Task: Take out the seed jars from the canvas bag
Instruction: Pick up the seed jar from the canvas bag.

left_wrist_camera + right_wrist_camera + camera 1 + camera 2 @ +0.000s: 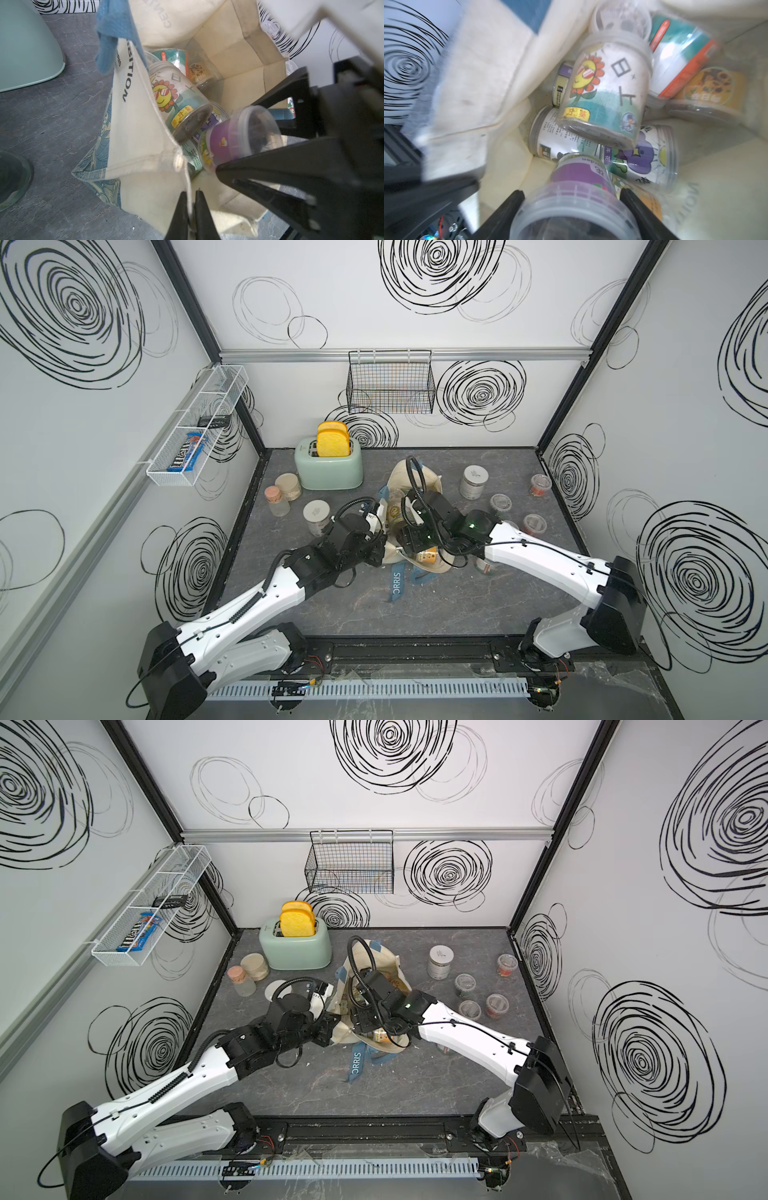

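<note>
Two hands work at the canvas bag, and one jar sits between the fingers

In both top views you see the canvas bag [415, 477] lying mid-table [415, 614] with its mouth toward the arms. The left hand [376, 549] is at the rim, the right hand [411, 537] is inside, and several seed jars [500, 502] stand on the right, well apart. In the left wrist view, the left hand is pinched tight on the cream rim and holds the mouth up. The right hand's fingers [245, 164] close at middle width on a purple-labelled jar [239, 141], one on each round side. In the right wrist view, this jar's long axis runs along the hand, lid end toward the wrist. A sunflower jar [604, 93] lies tilted just beyond it. I judge the free way out is straight back along that axis.
</note>
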Controlling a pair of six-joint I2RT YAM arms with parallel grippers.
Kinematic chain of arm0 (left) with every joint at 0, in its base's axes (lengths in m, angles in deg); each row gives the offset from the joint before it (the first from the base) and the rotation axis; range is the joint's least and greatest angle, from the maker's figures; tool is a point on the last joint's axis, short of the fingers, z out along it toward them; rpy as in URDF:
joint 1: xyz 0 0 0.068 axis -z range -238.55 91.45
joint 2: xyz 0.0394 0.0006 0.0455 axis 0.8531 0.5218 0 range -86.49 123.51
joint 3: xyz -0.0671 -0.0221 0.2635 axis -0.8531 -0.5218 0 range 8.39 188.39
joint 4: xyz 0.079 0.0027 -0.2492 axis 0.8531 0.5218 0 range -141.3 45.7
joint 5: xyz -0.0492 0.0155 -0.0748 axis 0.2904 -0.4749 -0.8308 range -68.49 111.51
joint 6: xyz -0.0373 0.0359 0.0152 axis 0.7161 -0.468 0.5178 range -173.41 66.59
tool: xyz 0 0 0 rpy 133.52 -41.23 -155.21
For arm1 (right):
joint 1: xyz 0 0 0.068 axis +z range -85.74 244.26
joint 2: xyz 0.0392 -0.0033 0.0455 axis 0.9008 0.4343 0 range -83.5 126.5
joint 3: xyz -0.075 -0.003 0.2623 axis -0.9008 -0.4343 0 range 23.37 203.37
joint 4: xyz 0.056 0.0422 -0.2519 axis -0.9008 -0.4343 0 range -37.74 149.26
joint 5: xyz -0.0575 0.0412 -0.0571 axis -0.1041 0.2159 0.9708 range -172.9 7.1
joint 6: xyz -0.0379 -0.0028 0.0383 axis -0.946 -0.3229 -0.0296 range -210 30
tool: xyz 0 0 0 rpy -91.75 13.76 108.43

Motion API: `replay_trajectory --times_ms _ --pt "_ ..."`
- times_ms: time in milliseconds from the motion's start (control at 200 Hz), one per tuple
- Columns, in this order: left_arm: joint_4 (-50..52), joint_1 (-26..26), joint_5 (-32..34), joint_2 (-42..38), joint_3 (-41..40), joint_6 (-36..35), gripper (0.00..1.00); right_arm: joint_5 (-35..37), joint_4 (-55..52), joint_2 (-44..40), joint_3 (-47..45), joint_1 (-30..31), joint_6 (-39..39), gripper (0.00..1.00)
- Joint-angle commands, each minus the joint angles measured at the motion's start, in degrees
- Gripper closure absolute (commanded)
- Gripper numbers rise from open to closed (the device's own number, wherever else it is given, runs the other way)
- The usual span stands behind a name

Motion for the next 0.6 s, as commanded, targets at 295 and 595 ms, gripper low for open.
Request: replay_trajectory --times_ms 295,595 --pt "-3.02 -0.64 -0.24 -1.18 0.21 0.70 1.00 -5.82 3.09 -16.70 -7.06 -15.16 -3.92 0.27" --pt "-2.89 -0.79 -0.23 -1.32 0.01 0.96 1.00 -7.72 4.12 -13.27 -11.64 -32.56 -10.66 0.27"
